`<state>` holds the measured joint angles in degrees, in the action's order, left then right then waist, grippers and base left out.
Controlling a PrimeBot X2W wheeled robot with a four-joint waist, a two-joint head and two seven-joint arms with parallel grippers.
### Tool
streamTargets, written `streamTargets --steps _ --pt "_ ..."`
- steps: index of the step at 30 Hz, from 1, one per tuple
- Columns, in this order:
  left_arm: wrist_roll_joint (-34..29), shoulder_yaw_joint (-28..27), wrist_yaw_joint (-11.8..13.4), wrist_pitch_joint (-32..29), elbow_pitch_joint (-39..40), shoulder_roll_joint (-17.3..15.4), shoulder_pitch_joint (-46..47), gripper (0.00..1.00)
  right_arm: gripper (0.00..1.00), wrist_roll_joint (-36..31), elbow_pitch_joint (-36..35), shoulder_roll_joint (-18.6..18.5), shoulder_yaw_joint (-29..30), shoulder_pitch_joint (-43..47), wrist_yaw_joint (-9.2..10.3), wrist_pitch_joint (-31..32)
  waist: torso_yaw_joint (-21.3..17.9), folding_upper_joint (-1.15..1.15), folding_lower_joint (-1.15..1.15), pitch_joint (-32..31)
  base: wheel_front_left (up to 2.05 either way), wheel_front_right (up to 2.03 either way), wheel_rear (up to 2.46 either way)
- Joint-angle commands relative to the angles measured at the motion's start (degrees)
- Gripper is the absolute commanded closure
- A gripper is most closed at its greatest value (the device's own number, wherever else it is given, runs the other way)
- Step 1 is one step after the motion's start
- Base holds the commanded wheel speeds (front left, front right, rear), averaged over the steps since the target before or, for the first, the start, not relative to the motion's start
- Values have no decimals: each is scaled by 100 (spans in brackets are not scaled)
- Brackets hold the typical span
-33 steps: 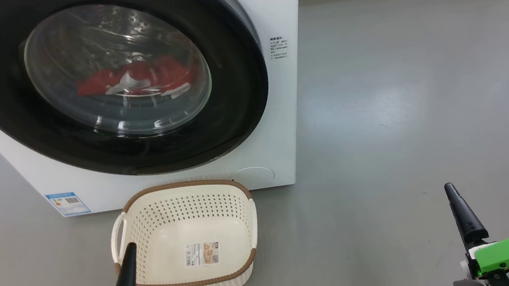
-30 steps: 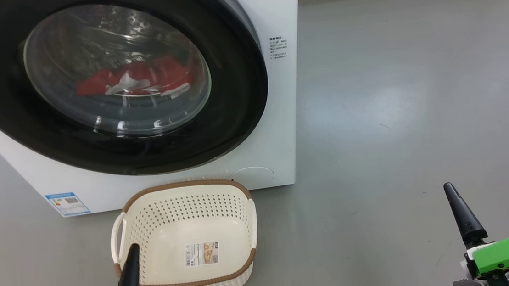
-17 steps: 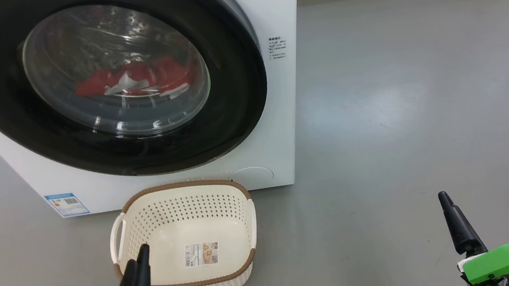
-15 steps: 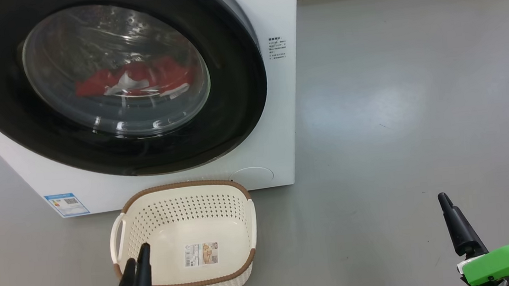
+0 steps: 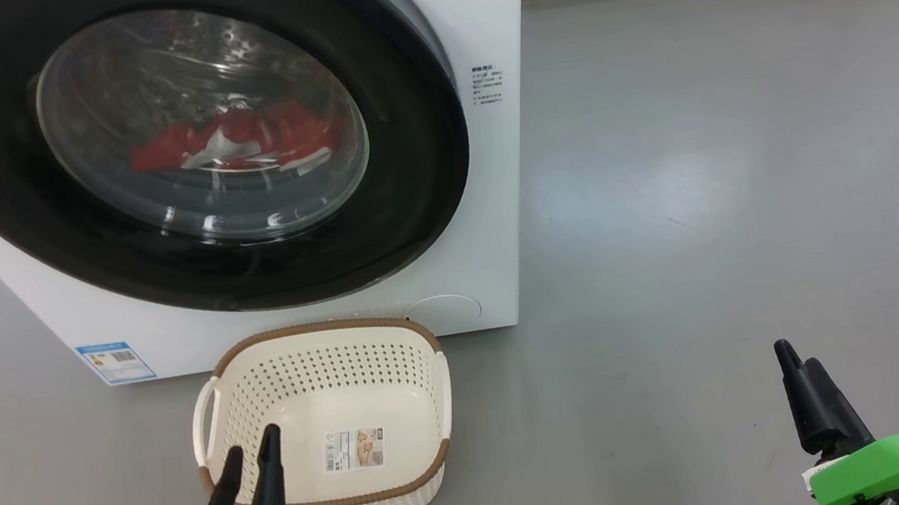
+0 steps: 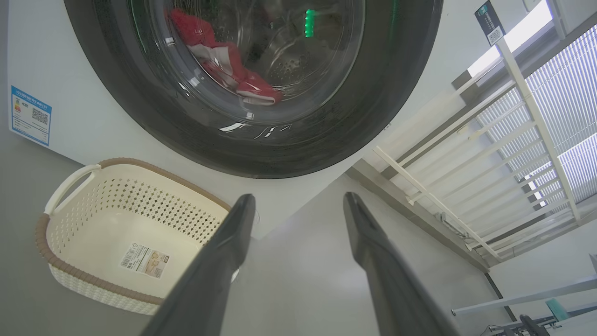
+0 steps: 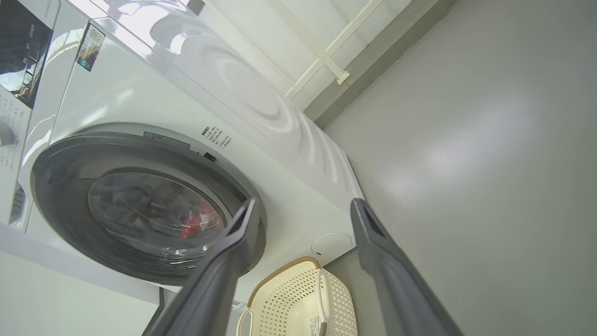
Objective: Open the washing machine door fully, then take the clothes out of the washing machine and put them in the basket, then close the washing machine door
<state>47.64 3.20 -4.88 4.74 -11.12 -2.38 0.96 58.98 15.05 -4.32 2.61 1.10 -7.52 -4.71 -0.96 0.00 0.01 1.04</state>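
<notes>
Before the closed washing machine door (image 5: 413, 207), left fingers (image 5: 268, 488) and right fingers (image 5: 817, 407) gape empty.

I am seeing the washing machine door (image 5: 413, 207) shining glossy black around clear glass, red cloth clothes (image 5: 300, 127), a holey cream plastic basket (image 5: 329, 365), and a smooth grey floor (image 5: 696, 182) gleaming.

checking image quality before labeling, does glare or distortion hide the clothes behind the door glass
Head view: white highlights streak the washing machine door, yet the red clothes read clearly; the floor shows a soft sheen. Left wrist view: wide-angle bending, a green glow on the glass. Right wrist view: clothes small, dim, visible.
</notes>
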Motion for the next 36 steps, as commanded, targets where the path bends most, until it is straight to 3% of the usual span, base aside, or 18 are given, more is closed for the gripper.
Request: streamTargets --steps 1,36 --pt "-251 -76 61 100 210 -39 21 0 0 -235 -179 -128 -110 4 2 -98 0 0 0 5 0 0 0" --pt "-2659 133 295 658 340 -46 -36 0 0 -2175 -286 -256 -228 207 3 -659 -23 0 -1 101 0 0 0"
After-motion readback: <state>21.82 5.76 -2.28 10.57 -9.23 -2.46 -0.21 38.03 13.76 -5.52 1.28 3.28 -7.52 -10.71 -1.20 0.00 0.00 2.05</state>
